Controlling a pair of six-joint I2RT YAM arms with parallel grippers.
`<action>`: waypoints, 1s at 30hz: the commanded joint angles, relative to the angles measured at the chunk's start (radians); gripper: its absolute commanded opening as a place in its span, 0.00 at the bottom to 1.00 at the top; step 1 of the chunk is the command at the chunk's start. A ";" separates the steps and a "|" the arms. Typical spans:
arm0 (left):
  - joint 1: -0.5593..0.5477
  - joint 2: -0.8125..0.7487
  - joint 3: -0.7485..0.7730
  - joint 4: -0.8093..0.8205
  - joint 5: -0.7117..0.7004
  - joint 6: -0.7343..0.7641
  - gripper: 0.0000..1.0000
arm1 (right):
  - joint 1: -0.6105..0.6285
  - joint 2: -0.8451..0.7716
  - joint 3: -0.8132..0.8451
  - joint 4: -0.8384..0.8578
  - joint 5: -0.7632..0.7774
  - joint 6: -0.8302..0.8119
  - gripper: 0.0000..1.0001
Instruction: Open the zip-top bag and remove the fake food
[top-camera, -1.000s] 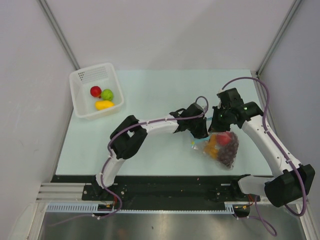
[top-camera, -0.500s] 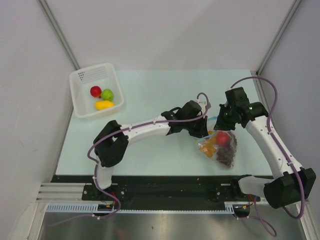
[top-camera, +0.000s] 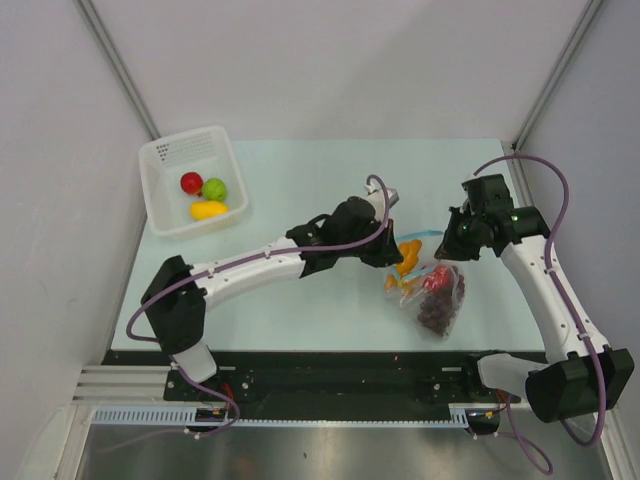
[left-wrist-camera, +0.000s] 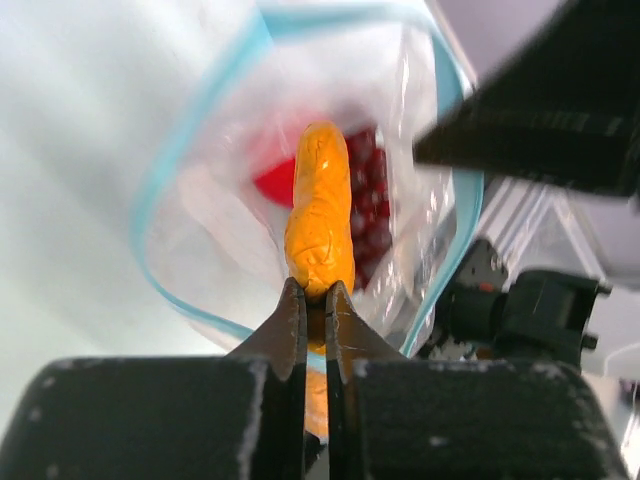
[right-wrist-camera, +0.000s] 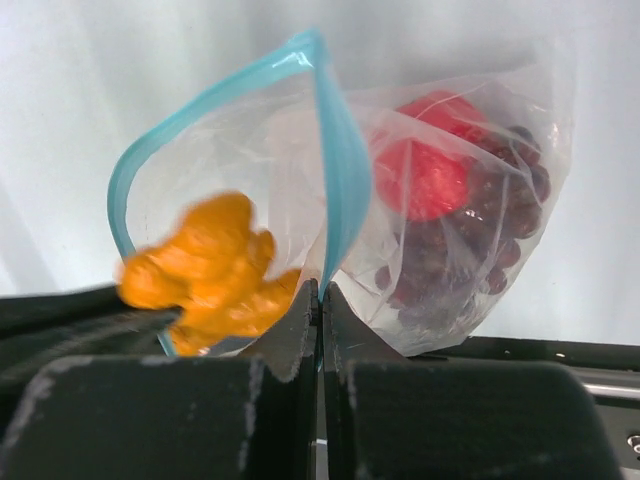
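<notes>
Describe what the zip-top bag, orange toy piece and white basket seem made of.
The zip-top bag: thin clear plastic film, glossy; it crinkles and shows its contents. The orange piece: probably moulded plastic, slightly shiny, with a smooth, lumpy surface. The basket: likely rigid white plastic, matt, with perforated holes.

Crinkly, glossy clear plastic zip-top bag (right-wrist-camera: 345, 190); smooth-skinned orange plastic toy piece (left-wrist-camera: 320, 220); smooth white perforated plastic basket (top-camera: 190, 148).
</notes>
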 joint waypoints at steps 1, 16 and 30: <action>0.055 -0.051 0.026 0.057 -0.059 0.023 0.00 | 0.026 -0.022 0.023 0.007 -0.045 -0.034 0.00; 0.391 -0.017 0.101 0.279 0.071 -0.187 0.00 | 0.103 0.082 0.023 0.084 -0.048 -0.002 0.00; 0.988 0.012 0.051 0.342 0.028 -0.245 0.00 | 0.045 0.194 0.024 0.144 -0.079 -0.008 0.00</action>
